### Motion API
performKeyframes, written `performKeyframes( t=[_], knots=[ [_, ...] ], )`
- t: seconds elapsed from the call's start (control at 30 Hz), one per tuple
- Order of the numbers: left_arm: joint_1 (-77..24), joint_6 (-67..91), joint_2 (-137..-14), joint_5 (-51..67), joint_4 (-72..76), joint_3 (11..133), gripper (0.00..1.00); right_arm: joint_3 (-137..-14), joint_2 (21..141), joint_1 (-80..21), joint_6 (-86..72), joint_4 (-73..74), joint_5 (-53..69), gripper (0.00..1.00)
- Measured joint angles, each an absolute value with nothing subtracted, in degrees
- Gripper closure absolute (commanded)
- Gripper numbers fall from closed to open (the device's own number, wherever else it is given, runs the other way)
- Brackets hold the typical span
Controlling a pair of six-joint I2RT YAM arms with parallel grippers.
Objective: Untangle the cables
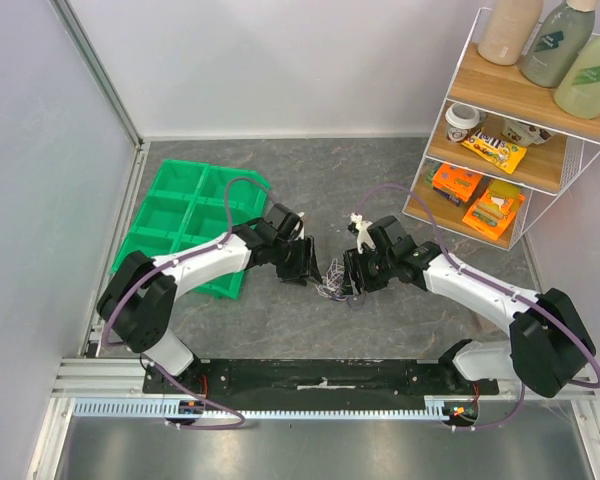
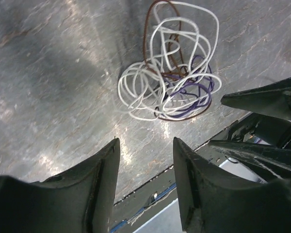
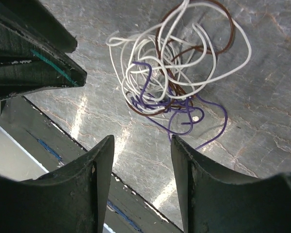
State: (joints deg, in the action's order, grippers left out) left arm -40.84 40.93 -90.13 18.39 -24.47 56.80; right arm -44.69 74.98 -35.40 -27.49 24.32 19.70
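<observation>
Top external view: the left gripper sat centre-left, jaws parted and empty. The cables lay in one small clump on the table just right of it, slightly lower in frame, between the two. The right gripper faced in from the right, jaws also apart, holding nothing. The clump had no clear long axis, and neither arm looked plainly nearer.
</observation>
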Motion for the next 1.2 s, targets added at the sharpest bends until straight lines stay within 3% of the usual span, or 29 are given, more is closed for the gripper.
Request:
performKeyframes(
  t=[0.17,0.3,0.5,0.63,0.87,1.0,1.2],
  knots=[
    [-40.8,37.7,-95.4,21.1,-22.6,59.1,0.4,-43.3,75.0,-35.4,-27.5,24.3,19.6,0.43],
    [-40.8,35.9,-98.3,21.8,-22.2,59.2,0.44,-43.2,75.0,-35.4,-27.5,23.9,19.6,0.41],
    [-40.9,34.4,-99.9,22.9,-22.3,59.7,0.84,-43.2,76.8,-35.4,-27.6,22.7,19.5,0.41],
    [-40.8,33.9,-99.4,22.9,-22.4,60.8,0.98,-43.2,79.5,-35.4,-28.2,22.0,18.1,0.44],
    [-40.9,32.8,-88.6,22.6,-25.2,61.4,0.98,-43.2,83.6,-35.4,-30.6,19.7,14.7,0.73],
    [-40.9,30.3,-79.4,19.6,-28.6,65.2,0.98,-43.2,84.5,-35.4,-32.6,19.5,11.0,1.0],
    [-40.8,24.2,-68.9,12.4,-31.0,76.6,0.98,-41.5,82.5,-32.9,-35.2,21.5,3.0,1.0]
  ],
)
